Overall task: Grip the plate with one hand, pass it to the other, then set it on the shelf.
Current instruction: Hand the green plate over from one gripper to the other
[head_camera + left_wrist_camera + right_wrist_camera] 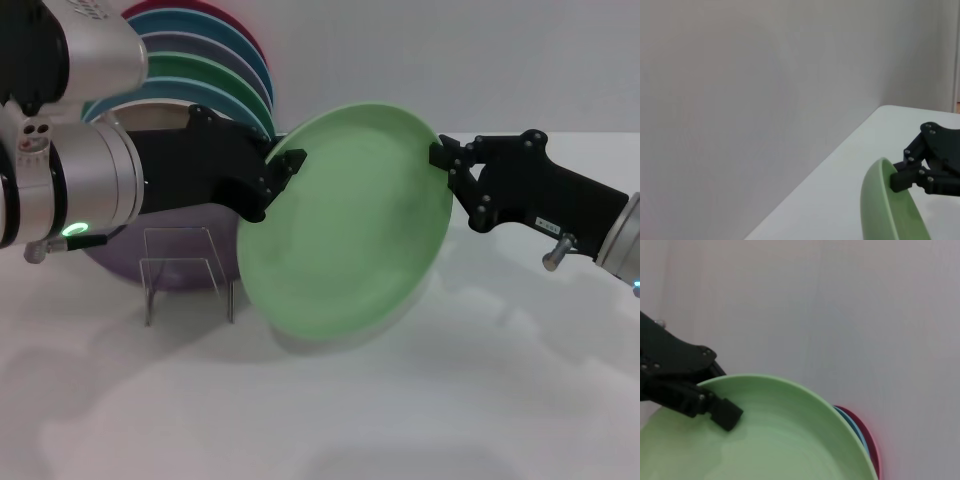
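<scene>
The plate (345, 225) hangs in mid-air at the centre of your head view, tilted nearly on edge with its pale mint face towards you, round, matte and shallow-rimmed. One gripper pinches it while another closes from the opposite side. At its 10 o'clock edge the left gripper (287, 165), black, on the thick silver arm with the green ring light, is closing on the rim. At its 2 o'clock edge the right gripper (441, 157), black, on the arm entering from 3 o'clock, is clamped on the rim. The right wrist view shows one of the left gripper's fingertips (726, 413) in front of the plate's inner face; the left wrist view shows the right gripper's finger gripping the thin green edge.

Below the left gripper, at about 8 o'clock from the plate, you have the shelf (187, 273): a small metal wire rack with square corners, standing on the white table (400, 400). Nothing rests in its front bracket. Just behind it leans a lilac plate (110, 263), mostly hidden by the left arm.

At 11 o'clock, a row of upright plates (225, 70) fans out in red, blue, purple and green; the arm cuts off their lower halves, so you cannot see what holds them.
</scene>
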Robot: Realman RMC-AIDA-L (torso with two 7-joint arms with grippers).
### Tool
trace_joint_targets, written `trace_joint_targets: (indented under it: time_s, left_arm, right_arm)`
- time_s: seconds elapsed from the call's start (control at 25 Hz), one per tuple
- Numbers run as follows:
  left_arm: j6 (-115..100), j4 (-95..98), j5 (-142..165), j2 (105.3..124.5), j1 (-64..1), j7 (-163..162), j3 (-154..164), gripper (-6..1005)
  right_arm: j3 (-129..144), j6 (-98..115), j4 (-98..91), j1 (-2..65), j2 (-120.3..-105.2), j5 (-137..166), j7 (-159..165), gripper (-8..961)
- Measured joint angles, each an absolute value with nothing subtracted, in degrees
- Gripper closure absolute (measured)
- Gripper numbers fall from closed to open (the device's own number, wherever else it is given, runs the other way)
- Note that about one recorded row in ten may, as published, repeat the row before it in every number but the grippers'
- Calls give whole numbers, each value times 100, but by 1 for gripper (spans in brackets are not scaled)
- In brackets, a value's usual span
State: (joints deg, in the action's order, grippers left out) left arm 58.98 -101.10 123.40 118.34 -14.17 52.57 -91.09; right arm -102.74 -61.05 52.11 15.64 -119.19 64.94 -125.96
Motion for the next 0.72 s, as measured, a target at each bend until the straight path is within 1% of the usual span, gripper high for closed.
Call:
trace_joint_targets:
  time_s: [0.2,0.36,0.48,0.56,0.6,0.64,0.68,0.72]
  left_arm:
    - [5795,-10187,12312,11836,-1376,5388,-9024,843]
    - [5647,-10224,12167,11835,-1317,5561,-8972,897]
    - [5445,-10215,11982,11835,-1234,5844,-8935,907]
    - [5096,-10229,11819,11834,-1071,6223,-8820,909]
    - [4847,-10249,11749,11834,-967,6471,-8714,910]
    - [4166,-10286,11586,11828,-725,7190,-8401,911]
    - [3576,-10300,11427,11823,-536,7816,-8114,912]
    - [3122,-10311,11301,11826,-404,8345,-7863,913]
  right_arm:
    - [-10249,-6551,5104,1440,-11939,6207,-12877,937]
    - [-10206,-6692,4983,1206,-11944,5612,-12882,937]
    - [-10270,-7014,4829,1081,-11942,5245,-12879,845]
    - [-10422,-7443,4627,920,-11943,4803,-12881,784]
    - [-10607,-7789,4418,804,-11952,4450,-12873,681]
    - [-10979,-8345,3965,657,-11965,3928,-12859,578]
    - [-10979,-8345,3965,657,-11965,3928,-12859,545]
    - [-11264,-8696,3583,605,-11973,3637,-12860,513]
